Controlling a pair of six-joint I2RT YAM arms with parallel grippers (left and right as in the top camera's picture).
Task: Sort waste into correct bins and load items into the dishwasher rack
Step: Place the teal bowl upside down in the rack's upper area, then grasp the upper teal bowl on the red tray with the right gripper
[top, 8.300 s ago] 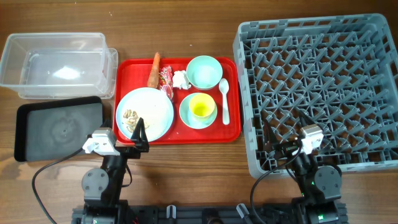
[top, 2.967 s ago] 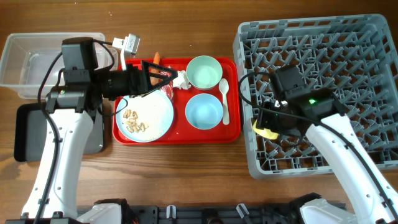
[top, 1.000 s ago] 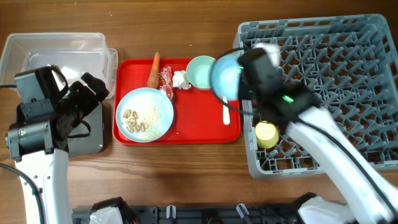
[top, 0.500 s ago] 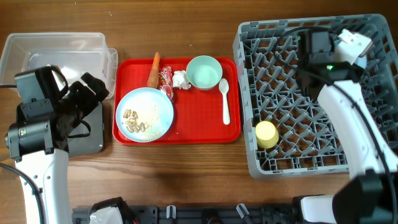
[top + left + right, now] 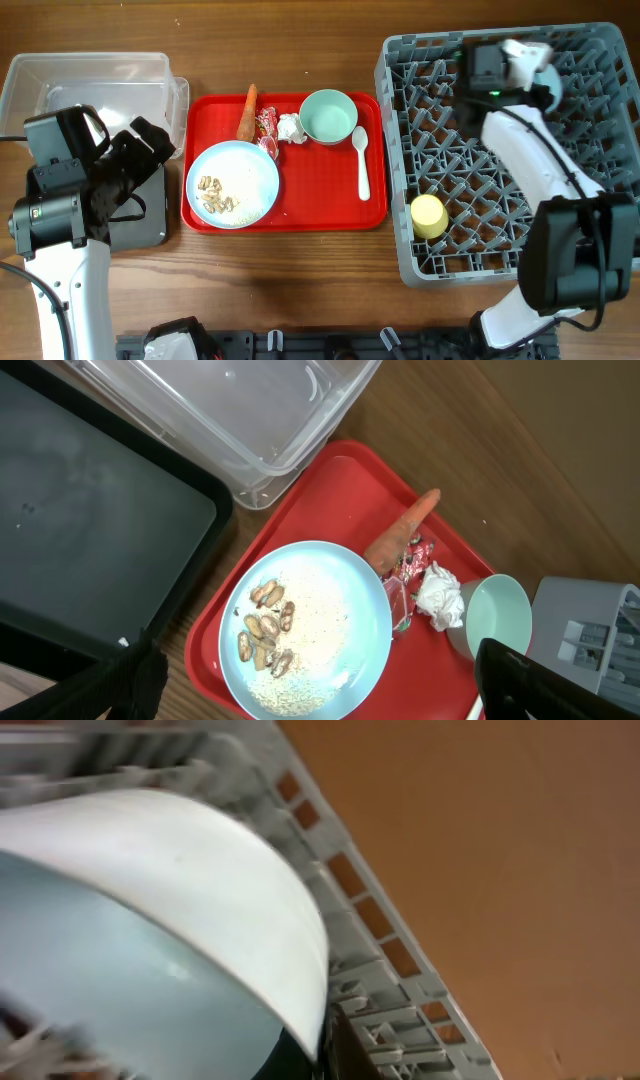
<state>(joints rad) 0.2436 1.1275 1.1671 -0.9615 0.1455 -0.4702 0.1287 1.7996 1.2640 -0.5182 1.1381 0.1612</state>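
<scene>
The right gripper [image 5: 532, 62] is out over the far side of the large square grey pegged plastic rack [image 5: 600, 200], pinching the rim of a pale mint-blue bowl [image 5: 150, 940]; up close the bowl is tilted, clear of the rack's outer wall, though I can't tell whether it touches the pegs. A small yellow cup [image 5: 428, 216] lies in the rack's near corner, the one closest to the red serving tray [image 5: 320, 190]; the rack itself stands just right of that tray on the wooden table [image 5: 300, 270].

The left gripper [image 5: 320, 660] hangs with its fingers [image 5: 130, 680] spread wide and nothing between them, above the tray's left edge; beneath it and left of the tray lies the black shallow rectangular tray [image 5: 90, 530], and beyond that, off the tray's far left corner, the clear plastic rectangular tub [image 5: 230, 410].

On the tray, at its near left, sits the large pale blue round plate [image 5: 330, 570] with beige food scraps [image 5: 265, 625] and rice grains [image 5: 240, 190] on it; at the tray's far edge lie the orange carrot [image 5: 400, 538], the small red printed wrapper [image 5: 410, 555] and the crumpled white tissue [image 5: 440, 595], close together in a row; next to the tissue stands a second pale mint-blue bowl [image 5: 495, 615], upright; the white spoon [image 5: 361, 160] lies along the tray's right side.
</scene>
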